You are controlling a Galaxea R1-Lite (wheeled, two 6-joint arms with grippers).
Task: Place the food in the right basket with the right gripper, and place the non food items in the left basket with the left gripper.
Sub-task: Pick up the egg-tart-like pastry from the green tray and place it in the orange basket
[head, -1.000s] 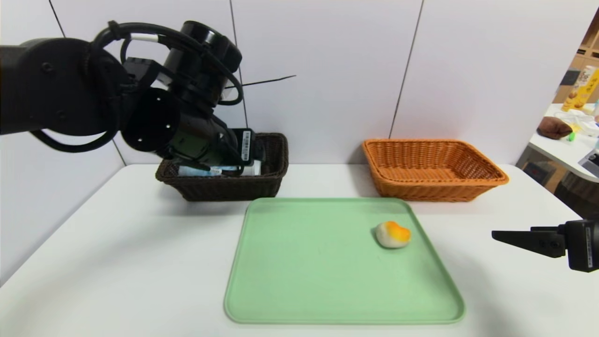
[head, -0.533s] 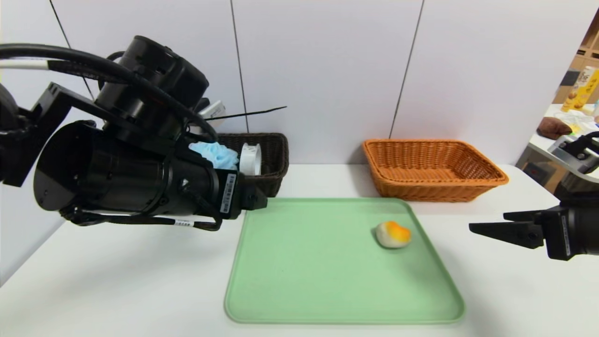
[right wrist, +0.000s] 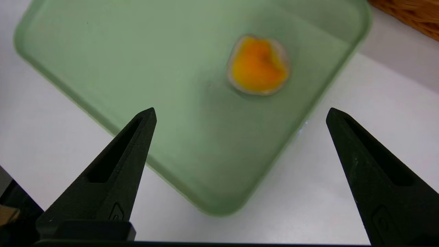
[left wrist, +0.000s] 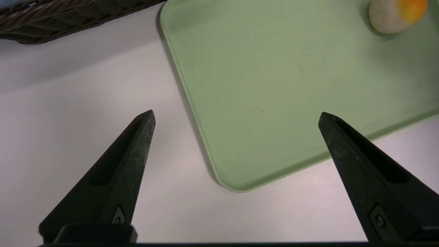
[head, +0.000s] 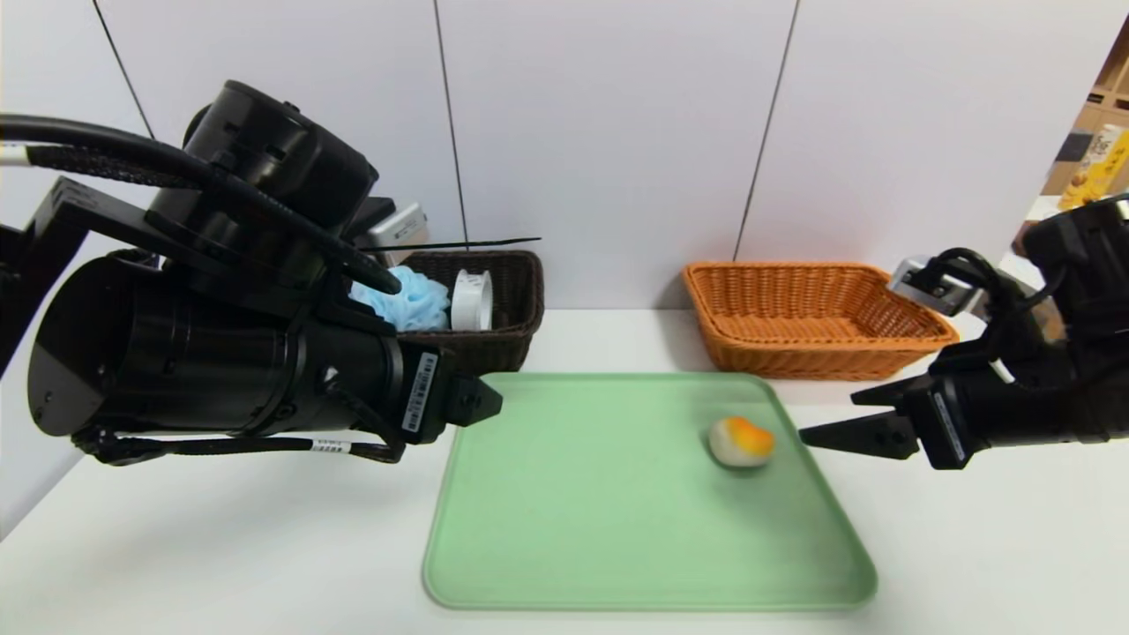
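Task object: one rounded piece of food [head: 741, 442], pale with an orange patch, on the green tray [head: 648, 529], toward the tray's right side. Nothing touches it.

Right hand [head: 833, 418]: fingers spread wide, holding nothing, near the tray's right edge and above it. Left hand [left wrist: 236, 115]: also wide apart and empty, over the tray's near left corner.

Handling (judged): probably light. Firmness uncertain; could be a soft bun or a firmer imitation. Surface looks smooth, so it may roll or slip if pinched off-centre. Suggested grip: both fingers low on opposite sides, across the widest part, closing gently to avoid denting. The low rim should be cleared on approach.

Containers: orange wicker basket [head: 820, 348] behind the tray on the right, the food's destination. Dark wicker basket [head: 529, 304] on the left, holding a light-blue ruffled item [head: 410, 300] and a white ring-shaped item [head: 472, 301]. Sorting appears near its end, with the food outstanding.

Surroundings: white, smooth tabletop [head: 291, 538]; pale panelled wall [head: 609, 132] with dark seams behind. A yellow package [head: 1096, 166] stands in the background at right.
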